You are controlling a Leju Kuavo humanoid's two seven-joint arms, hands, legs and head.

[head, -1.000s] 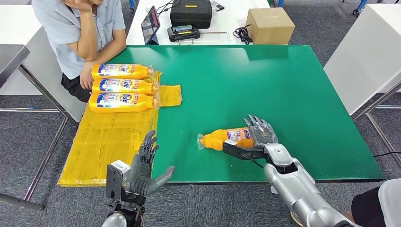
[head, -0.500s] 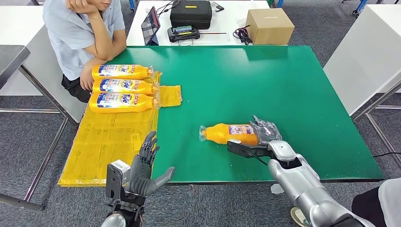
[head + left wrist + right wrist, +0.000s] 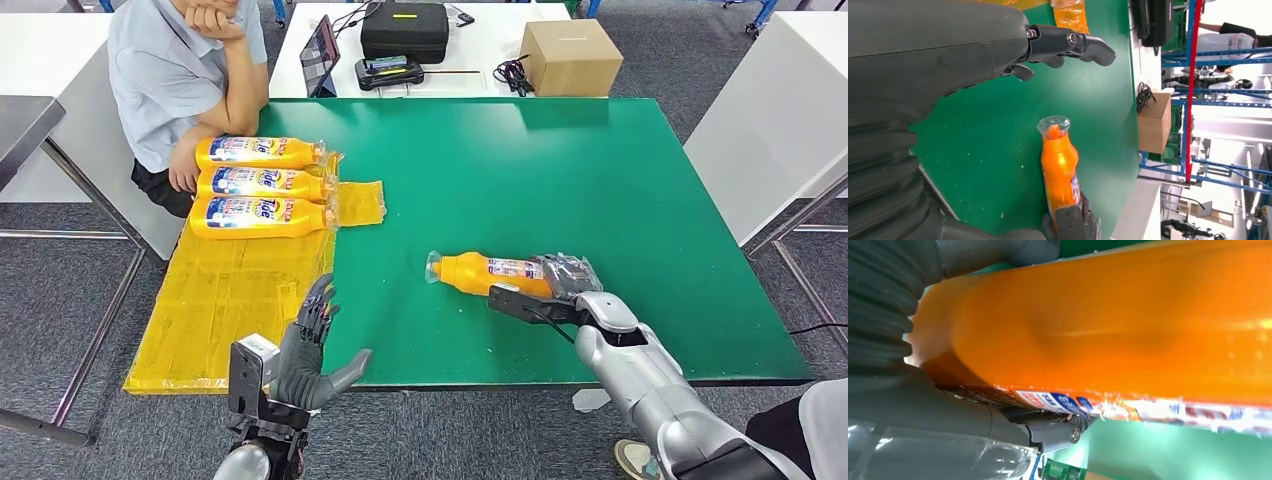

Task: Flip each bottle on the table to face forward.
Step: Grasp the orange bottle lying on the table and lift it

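Note:
An orange bottle (image 3: pixel 487 273) lies on its side on the green table (image 3: pixel 560 170), clear cap pointing left. My right hand (image 3: pixel 556 288) grips its base end, thumb stretched along the near side. The same bottle (image 3: pixel 1060 170) appears in the left wrist view and fills much of the right wrist view as an orange body (image 3: pixel 1128 330) with a strip of label. Three more orange bottles (image 3: pixel 258 185) lie side by side at the table's far left, labels up. My left hand (image 3: pixel 305 350) hovers open off the table's near edge, holding nothing.
A yellow sheet (image 3: pixel 235 290) covers the left part of the table. A person (image 3: pixel 180 70) sits at the far left corner, one hand by the bottles. Beyond the table stand a cardboard box (image 3: pixel 570 55), a black case (image 3: pixel 403 28) and a tablet (image 3: pixel 318 52).
My right hand has carried the bottle's base to the right and a little forward, turning it so less of the label faces up. The left hand has stayed in place.

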